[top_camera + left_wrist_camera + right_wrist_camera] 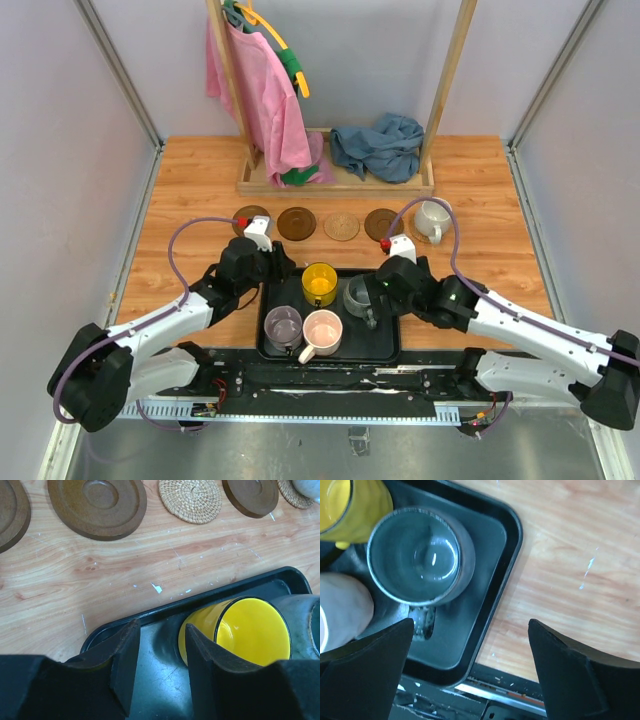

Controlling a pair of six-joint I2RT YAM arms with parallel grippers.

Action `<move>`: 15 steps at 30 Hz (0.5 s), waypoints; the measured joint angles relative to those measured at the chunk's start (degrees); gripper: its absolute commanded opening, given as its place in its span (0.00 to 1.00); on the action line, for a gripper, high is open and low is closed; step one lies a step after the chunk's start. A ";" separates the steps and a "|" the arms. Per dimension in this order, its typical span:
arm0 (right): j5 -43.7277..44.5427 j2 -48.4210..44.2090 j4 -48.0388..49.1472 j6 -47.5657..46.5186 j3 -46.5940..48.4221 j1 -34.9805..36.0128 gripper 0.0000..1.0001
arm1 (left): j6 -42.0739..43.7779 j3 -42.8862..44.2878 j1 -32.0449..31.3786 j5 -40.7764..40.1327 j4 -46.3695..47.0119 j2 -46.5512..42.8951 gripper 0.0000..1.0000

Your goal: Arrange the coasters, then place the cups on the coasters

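Right gripper (470, 625) spread wide, seemingly to take the grey cup (415, 555) by the tray's (506, 535) right edge; left gripper (162, 645) parted, empty, beside the yellow cup (250, 630).

The left wrist view cuts the leftmost brown coaster (10, 510) at its left edge, shows only a sliver of the white cup (311, 484) at the far right corner, and crops the grey cup (306, 625). The right wrist view crops the yellow cup (357, 502) and pink cup (340, 610). From above, the left arm's white wrist (258, 232) overlaps that coaster.
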 measured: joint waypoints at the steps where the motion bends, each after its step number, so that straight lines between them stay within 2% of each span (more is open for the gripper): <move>1: -1.20 -0.79 0.17 0.55 -1.29 0.04 0.98 | 0.00 0.00 0.00 -0.07 -0.15 -0.02 0.45; 7: -5.57 -3.23 1.97 1.66 -3.78 0.09 0.98 | -0.02 0.00 0.00 -0.42 -0.90 -0.02 0.45; 15: -9.46 0.20 6.34 2.23 -3.80 0.13 0.99 | -0.02 0.00 0.00 -0.39 -1.07 -0.02 0.45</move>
